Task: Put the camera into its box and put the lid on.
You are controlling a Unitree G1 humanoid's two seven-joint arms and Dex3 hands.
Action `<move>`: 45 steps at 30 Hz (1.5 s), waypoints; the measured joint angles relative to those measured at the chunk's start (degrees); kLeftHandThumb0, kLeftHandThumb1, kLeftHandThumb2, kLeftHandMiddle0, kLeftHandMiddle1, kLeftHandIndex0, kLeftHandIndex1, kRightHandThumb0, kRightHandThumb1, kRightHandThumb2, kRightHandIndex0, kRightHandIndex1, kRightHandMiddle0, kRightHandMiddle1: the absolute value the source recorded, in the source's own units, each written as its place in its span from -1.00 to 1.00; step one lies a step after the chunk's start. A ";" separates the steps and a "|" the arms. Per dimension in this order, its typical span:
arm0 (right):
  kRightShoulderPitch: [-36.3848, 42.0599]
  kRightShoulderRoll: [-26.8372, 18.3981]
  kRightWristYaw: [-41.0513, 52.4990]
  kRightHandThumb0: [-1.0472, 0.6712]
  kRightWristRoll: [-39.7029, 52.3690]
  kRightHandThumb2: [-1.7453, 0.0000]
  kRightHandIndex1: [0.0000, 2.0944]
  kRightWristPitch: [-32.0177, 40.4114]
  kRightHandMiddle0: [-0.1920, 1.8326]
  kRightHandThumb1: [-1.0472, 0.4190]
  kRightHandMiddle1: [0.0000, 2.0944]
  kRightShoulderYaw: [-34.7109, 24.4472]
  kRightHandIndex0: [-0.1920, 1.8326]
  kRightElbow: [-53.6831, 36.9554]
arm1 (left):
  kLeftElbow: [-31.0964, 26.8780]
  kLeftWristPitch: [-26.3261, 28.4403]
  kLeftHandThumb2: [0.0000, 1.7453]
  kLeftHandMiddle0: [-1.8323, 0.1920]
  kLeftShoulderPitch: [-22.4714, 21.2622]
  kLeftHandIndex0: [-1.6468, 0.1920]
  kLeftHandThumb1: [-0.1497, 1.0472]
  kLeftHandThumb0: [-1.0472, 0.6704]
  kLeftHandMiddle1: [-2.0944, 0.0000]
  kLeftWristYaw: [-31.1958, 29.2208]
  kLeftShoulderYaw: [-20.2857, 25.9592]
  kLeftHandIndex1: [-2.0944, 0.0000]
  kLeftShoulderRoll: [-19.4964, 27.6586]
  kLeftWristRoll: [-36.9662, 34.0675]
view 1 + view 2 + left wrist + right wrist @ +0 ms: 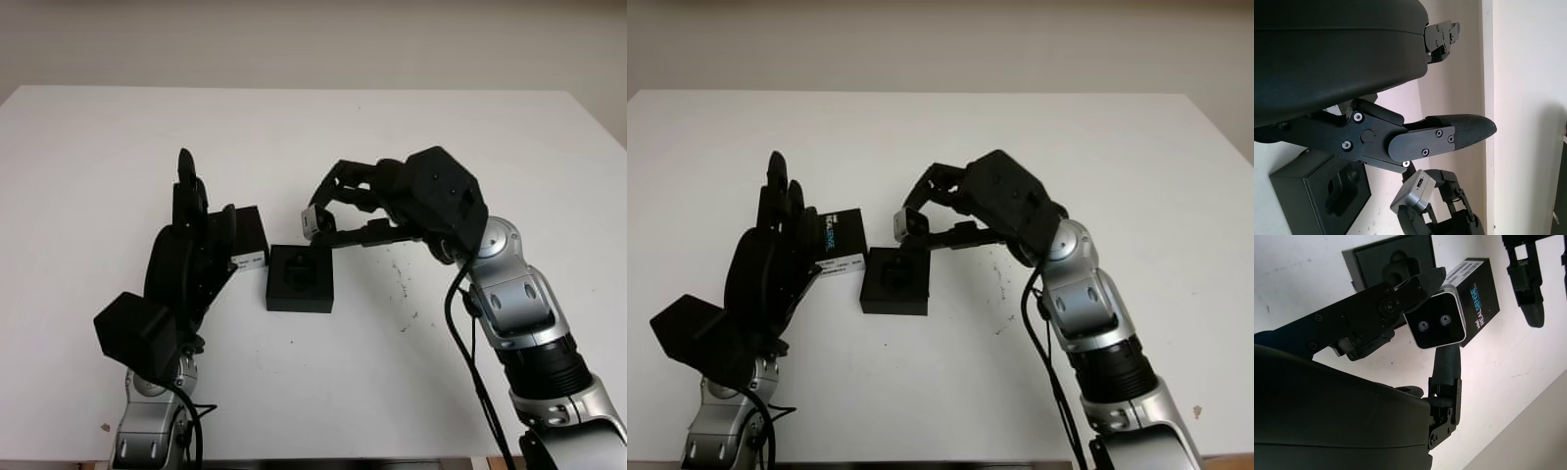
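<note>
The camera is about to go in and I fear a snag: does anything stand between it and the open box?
Nothing visible does. The right hand holds the camera just above the far edge of the box, whose foam recess lies uncovered. The lid lies beside the box by the left hand.

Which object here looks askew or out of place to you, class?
Nothing looks damaged. The lid sits beside the open box near the left hand; the right hand holds the camera above the box. Dark specks mark the table.
</note>
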 measured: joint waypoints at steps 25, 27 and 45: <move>4.56 3.65 -5.44 -0.16 0.85 0.94 -0.95 5.45 -0.61 -0.86 0.79 2.33 -0.54 -4.43 | -1.06 1.56 -0.39 1.00 -1.55 1.00 1.00 -0.64 1.00 1.14 -1.02 1.00 -1.42 0.81; 4.58 3.39 -5.36 -0.16 0.64 0.94 -0.95 5.34 -0.60 -0.86 0.80 2.84 -0.54 -4.41 | -1.06 1.53 -0.40 1.00 -1.54 1.00 1.00 -0.64 1.00 1.15 -1.01 1.00 -1.44 0.81; 4.53 3.11 -5.27 -0.17 -1.40 0.94 -0.94 2.49 -0.59 -0.84 0.80 3.53 -0.53 -0.25 | -2.48 2.50 -0.42 1.00 -1.40 1.00 1.00 -0.64 1.00 1.19 -1.03 1.00 -1.76 0.60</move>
